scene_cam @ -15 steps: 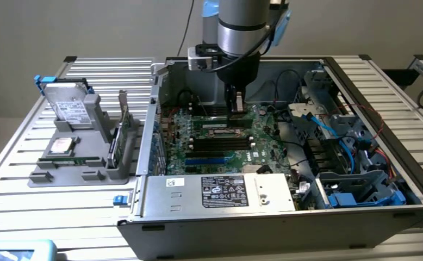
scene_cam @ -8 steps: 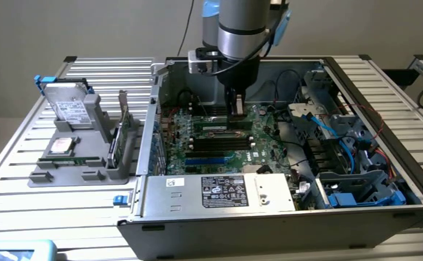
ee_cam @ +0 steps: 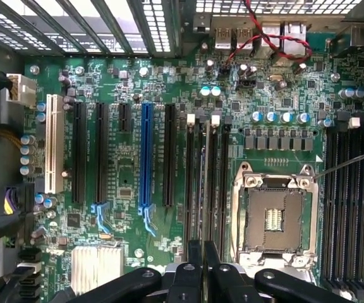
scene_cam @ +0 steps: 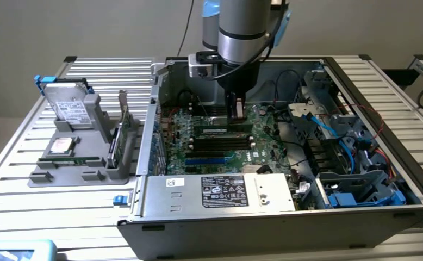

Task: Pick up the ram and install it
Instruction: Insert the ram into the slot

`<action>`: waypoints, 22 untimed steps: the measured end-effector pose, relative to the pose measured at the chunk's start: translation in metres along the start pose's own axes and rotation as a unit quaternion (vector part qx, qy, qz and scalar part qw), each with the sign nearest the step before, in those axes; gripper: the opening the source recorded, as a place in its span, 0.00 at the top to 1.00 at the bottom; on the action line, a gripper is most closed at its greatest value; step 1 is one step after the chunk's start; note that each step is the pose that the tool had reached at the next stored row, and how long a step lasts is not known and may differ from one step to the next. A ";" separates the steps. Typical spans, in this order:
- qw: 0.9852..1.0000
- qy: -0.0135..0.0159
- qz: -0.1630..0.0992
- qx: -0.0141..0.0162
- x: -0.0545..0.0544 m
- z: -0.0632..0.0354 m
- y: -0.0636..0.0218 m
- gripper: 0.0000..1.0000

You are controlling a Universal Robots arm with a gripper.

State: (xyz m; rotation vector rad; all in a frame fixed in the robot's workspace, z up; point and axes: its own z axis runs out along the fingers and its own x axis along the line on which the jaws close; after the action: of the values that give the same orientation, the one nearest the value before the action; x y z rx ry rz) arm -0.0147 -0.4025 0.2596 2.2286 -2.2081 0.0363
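Observation:
The ram is a thin green stick with a white label. It is held edge-up just above the black memory slots on the motherboard, inside the open computer case. In the wrist view the ram runs as a narrow line between black slots, beside the empty CPU socket. My gripper reaches straight down onto the ram. The black fingers stand close together, and the stick's top edge passes between them. The gripper is shut on the ram.
The case walls and cable bundles crowd the exterior view's right. A white-labelled power supply sits at the near side. Left of the case, a grey holder carries a hard drive, a silver CPU, another green stick and an expansion card.

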 end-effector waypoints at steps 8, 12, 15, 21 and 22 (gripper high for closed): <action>1.000 0.009 0.000 0.000 0.000 0.0063 0.0000 0.87; 1.000 0.014 0.000 0.000 0.000 0.0074 -0.0002 0.87; 1.000 0.014 0.000 0.000 0.000 0.0074 -0.0002 0.87; 1.000 0.013 0.000 0.000 -0.001 0.0101 -0.0002 0.87; 1.000 0.014 0.000 0.000 -0.001 0.0109 -0.0002 0.87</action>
State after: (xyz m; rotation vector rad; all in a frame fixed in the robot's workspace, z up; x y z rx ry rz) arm -0.0144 -0.4022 0.2488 2.2152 -2.1933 0.0658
